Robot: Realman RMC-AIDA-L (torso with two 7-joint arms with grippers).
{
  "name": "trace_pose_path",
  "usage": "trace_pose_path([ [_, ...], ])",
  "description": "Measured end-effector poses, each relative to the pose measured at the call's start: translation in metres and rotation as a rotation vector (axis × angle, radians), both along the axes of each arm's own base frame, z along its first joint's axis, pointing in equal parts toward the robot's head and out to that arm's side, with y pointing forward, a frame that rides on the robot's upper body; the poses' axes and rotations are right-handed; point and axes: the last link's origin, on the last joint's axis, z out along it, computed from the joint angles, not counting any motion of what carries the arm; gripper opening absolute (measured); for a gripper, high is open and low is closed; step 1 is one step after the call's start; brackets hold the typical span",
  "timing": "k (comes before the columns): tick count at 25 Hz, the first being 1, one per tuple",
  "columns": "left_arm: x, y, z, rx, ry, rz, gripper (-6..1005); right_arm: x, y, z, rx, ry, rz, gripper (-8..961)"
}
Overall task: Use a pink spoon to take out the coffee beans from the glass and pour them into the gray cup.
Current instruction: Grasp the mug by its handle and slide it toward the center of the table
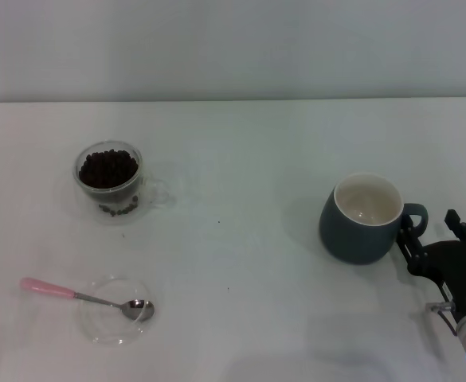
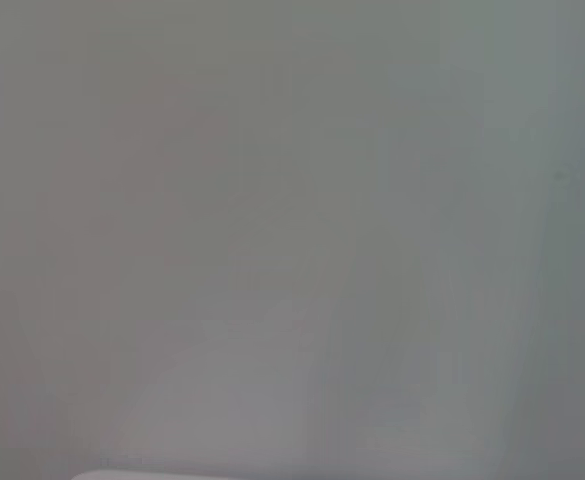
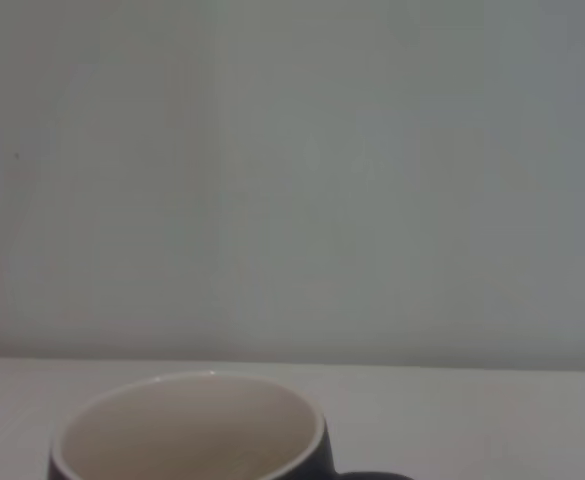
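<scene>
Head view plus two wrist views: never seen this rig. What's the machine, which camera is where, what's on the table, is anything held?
It is a robot with two arms, each ending in a gripper. The wide picture comes from a camera on its head, looking down at a white table. The other two come from cameras on its wrists.

On the table: the glass filled with coffee beans, far on the robot's left. Nearer on that side, the pink spoon rests with its metal bowl on a flat clear saucer. On the right stands the gray cup, showing no beans inside.

The right gripper sits just beside the cup's handle, holding nothing. Its wrist view shows the cup's rim close up. The left arm is out of sight; its wrist view shows only a blank surface.
</scene>
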Motion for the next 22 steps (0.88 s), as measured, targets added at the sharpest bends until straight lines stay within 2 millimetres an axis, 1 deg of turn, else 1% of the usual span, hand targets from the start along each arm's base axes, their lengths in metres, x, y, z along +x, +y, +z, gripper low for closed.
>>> trace_pose_path([
  [4,-0.001,0.000,0.003,0.003,0.011,-0.002,861,0.000,0.004,-0.001,-0.011,-0.004,0.000,729],
  [10,-0.001,0.001,0.003,0.003,0.012,-0.004,861,0.001,0.009,-0.001,-0.019,-0.005,-0.002,497],
  [16,0.000,0.001,0.003,0.003,0.012,-0.004,862,-0.002,0.013,-0.001,-0.015,0.006,0.004,463],
  [22,-0.001,0.000,0.004,0.006,0.014,-0.003,862,-0.008,0.012,-0.007,-0.056,0.015,0.035,417],
])
